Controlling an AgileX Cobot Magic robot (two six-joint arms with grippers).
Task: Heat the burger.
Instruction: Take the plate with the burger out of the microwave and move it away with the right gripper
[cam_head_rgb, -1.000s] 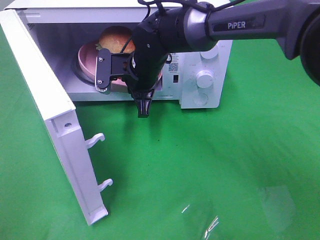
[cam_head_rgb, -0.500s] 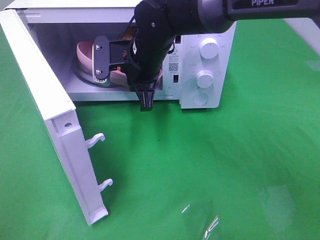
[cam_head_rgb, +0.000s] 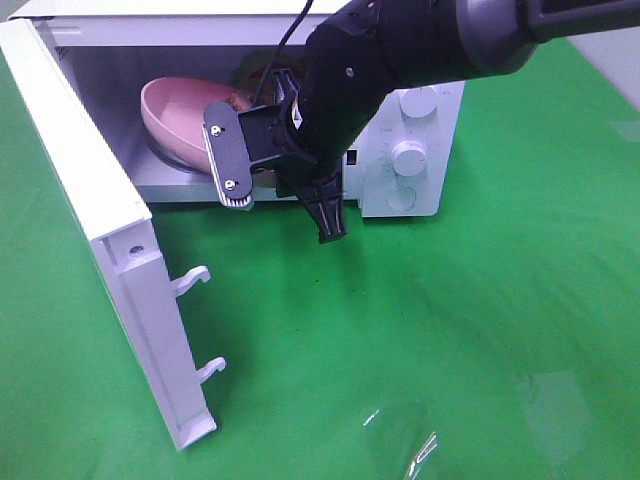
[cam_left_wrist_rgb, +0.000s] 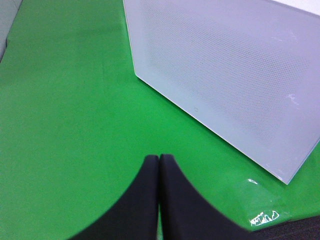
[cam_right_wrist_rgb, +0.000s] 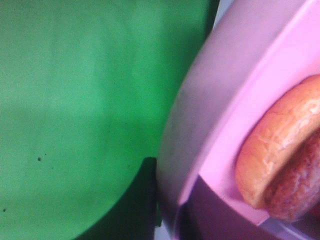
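Note:
The burger (cam_head_rgb: 248, 92) lies in a pink plate (cam_head_rgb: 172, 112) inside the open microwave (cam_head_rgb: 415, 190), mostly hidden behind my right arm. The plate stands tilted, its far-left rim raised. My right gripper (cam_head_rgb: 327, 222) reaches into the microwave's mouth and is shut on the plate's near rim. In the right wrist view the pink plate rim (cam_right_wrist_rgb: 210, 120) fills the frame between two dark fingers (cam_right_wrist_rgb: 142, 200), with the burger's golden bun (cam_right_wrist_rgb: 277, 145) just behind it. My left gripper (cam_left_wrist_rgb: 159, 167) is shut on nothing and hovers above the green cloth beside the door.
The microwave door (cam_head_rgb: 95, 210) swings wide open to the left, latch hooks (cam_head_rgb: 192, 281) sticking out; the left wrist view shows its outer face (cam_left_wrist_rgb: 230, 75). Two control knobs (cam_head_rgb: 410, 157) sit on the right panel. Green cloth (cam_head_rgb: 430, 340) covers the table in front.
My right gripper has shifted to the right and slightly forward. The pink plate has tipped, its left rim rising. The burger is now more hidden by the arm.

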